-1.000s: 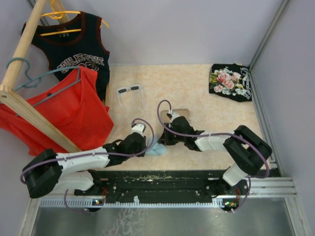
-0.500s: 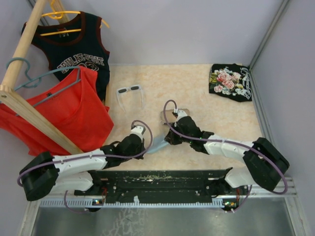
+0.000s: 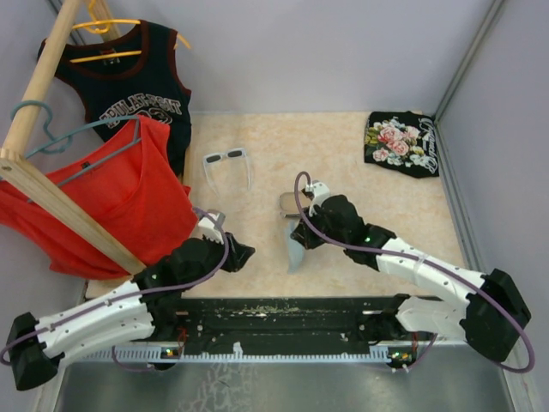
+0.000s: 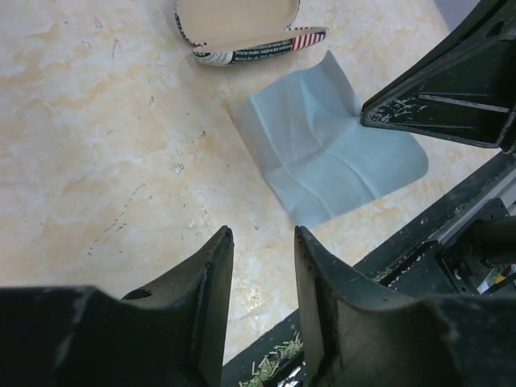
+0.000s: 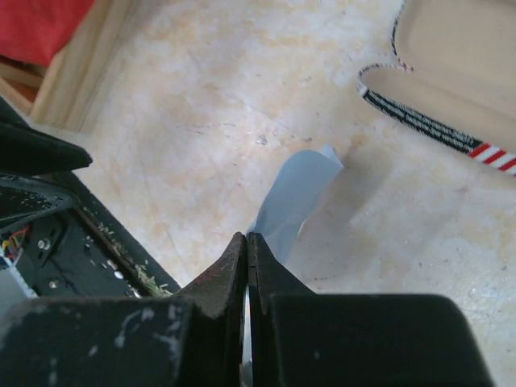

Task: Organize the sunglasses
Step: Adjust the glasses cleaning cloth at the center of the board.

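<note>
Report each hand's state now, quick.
Left hand: open, empty.
Right hand: closed on the light-blue cloth.

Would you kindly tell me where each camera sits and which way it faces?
Top external: above, behind the left arm and right arm, looking down on them, table, sunglasses.
Left wrist: faces down past the open left claw at cloth and case.
Right wrist: faces down past the shut right claw pinching the cloth.
Shared: both wrist views show cloth and case.
</note>
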`<state>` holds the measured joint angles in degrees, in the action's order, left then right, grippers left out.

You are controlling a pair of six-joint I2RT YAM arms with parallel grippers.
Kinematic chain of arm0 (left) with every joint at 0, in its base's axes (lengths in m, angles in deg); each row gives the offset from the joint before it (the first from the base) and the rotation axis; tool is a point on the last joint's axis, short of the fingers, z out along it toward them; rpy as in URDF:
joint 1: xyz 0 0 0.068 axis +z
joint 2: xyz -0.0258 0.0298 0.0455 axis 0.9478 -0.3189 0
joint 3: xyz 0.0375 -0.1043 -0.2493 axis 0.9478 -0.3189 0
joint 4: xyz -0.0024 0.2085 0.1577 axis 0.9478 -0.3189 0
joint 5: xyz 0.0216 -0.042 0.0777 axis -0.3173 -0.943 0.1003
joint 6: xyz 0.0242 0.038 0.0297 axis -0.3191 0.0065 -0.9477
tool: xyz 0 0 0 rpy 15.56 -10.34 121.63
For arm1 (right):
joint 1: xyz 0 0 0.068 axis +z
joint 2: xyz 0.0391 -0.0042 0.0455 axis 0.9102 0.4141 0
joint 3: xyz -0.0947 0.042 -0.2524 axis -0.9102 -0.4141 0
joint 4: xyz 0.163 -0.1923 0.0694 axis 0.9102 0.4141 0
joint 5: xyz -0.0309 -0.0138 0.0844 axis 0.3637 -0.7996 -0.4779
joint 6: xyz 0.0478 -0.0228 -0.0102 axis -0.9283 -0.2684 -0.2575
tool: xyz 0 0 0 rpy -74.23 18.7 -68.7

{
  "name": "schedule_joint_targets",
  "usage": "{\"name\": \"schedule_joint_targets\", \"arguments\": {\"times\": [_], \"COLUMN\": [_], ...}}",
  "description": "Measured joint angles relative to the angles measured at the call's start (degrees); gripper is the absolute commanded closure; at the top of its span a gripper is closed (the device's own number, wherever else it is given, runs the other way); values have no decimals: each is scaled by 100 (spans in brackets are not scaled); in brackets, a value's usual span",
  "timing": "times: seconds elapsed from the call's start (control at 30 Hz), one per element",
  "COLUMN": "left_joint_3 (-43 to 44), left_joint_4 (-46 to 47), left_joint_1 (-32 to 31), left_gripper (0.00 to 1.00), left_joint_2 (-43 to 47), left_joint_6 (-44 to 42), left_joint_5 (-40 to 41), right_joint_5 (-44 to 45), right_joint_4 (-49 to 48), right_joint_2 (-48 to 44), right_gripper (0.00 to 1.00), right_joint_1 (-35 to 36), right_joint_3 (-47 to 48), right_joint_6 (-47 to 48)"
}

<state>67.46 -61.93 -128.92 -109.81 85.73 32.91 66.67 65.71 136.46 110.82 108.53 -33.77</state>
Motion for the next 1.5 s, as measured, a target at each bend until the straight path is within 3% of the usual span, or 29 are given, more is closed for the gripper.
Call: {"name": "schedule_joint_targets", "arguments": {"times": [0.33,0.6,0.73,0.93,1.37,1.5], "left_joint_3": [81,140,142,142,140,140], "left_joint_4": [-695,-1252,-1331,-1314,-807,-638], "left_joint_1": [0,0,0,0,0,0], "left_gripper": [55,52,52,52,42,39], "left_joint_2": [761,1115,1075,588,-391,-684], "left_joint_6": [125,382,407,407,442,455], "left_joint_5": [527,1034,1143,1091,682,597], "right_joint_5": [-205,98,518,981,1858,1947], "right_joint_4": [428,216,-101,-42,302,476], "right_joint_2": [-184,-138,-55,778,772,728], "right_gripper": [100,100,100,100,100,92], "right_joint_1": [756,1346,1069,426,407,404], "right_joint_3": [741,776,92,-960,-914,-914], "right_joint_6": [227,-297,-634,-787,-791,-813]}}
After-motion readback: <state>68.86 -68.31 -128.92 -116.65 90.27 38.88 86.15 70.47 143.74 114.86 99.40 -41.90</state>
